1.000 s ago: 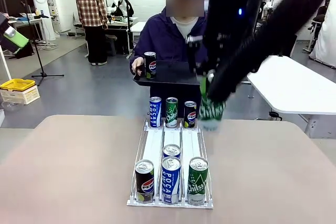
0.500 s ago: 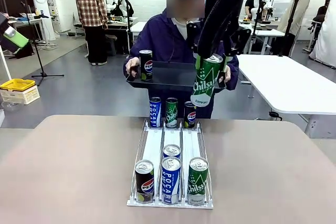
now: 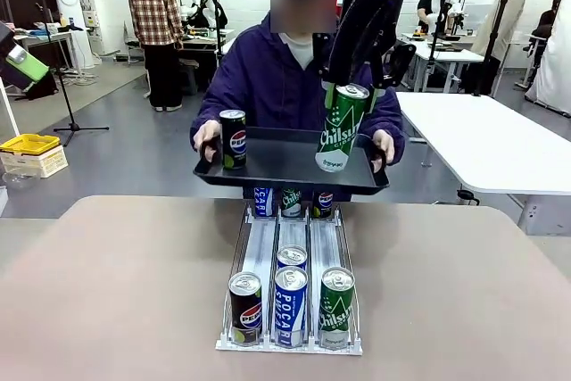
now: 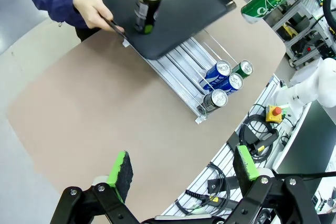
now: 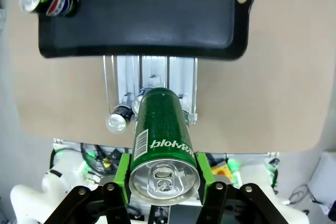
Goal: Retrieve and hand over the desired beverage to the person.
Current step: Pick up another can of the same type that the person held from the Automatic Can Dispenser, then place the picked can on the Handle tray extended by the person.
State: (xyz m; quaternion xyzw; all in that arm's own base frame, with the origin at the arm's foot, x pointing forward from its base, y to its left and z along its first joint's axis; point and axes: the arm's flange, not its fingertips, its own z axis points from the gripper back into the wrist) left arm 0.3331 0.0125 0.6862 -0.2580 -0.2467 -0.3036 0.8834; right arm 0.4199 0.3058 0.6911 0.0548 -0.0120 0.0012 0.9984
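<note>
right hand (image 3: 350,95) is clenched on the green chilsung can (image 3: 339,128), gripping it near the top rim so the body hangs free below, slightly tilted, short of the black tray (image 3: 285,167). in the right wrist view the green pads (image 5: 124,177) press both sides of the can. can bottom is in the air, not touching the tray. the person (image 3: 294,78) holds the tray by both ends, out over the far edge of the counter (image 3: 116,283), likely so the can gets set on it. a pepsi can (image 3: 233,139) stands upright on the tray near the person's hand (image 3: 206,137). the white rack (image 3: 290,265) runs from mid counter to the far edge, cans lined at its near end so they stay reachable. left hand (image 4: 181,171) is released, jaws wide, holding nothing, high over the counter, clear of the handover.
</note>
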